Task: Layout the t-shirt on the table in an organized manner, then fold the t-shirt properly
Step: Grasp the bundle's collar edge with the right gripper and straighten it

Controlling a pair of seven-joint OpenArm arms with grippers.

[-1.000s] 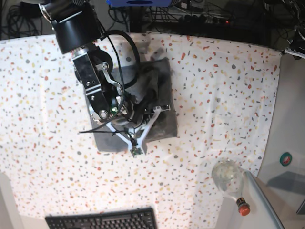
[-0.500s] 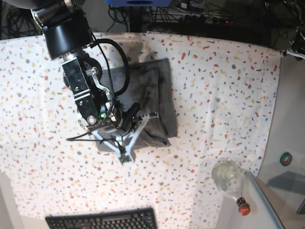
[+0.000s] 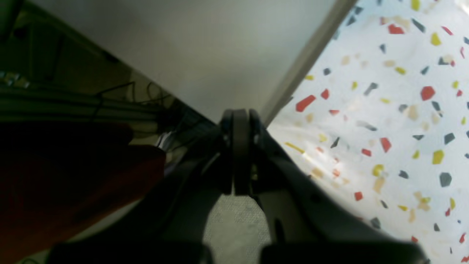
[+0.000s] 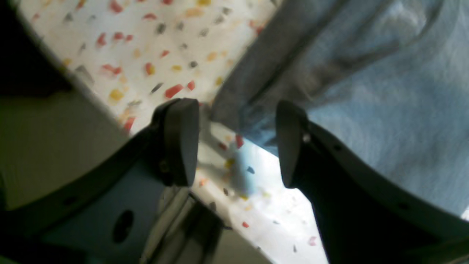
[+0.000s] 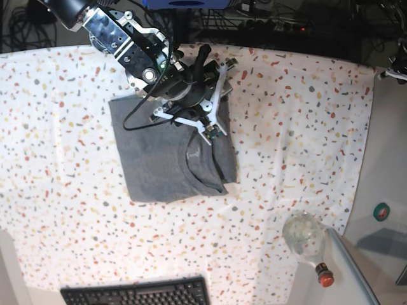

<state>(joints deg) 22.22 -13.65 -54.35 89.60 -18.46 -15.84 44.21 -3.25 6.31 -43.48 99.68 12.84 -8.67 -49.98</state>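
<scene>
Right wrist: right pincer (image 4: 234, 143) agape, empty, above t-shirt (image 4: 384, 110).

A black keyboard (image 5: 137, 292) lies at the bottom edge of the frame, left of centre. At lower right a clear bottle (image 5: 306, 242) with a red cap lies on its side. A small green sticker (image 5: 381, 211) sits near the right edge. Dark cables (image 5: 254, 16) fill the top.
</scene>
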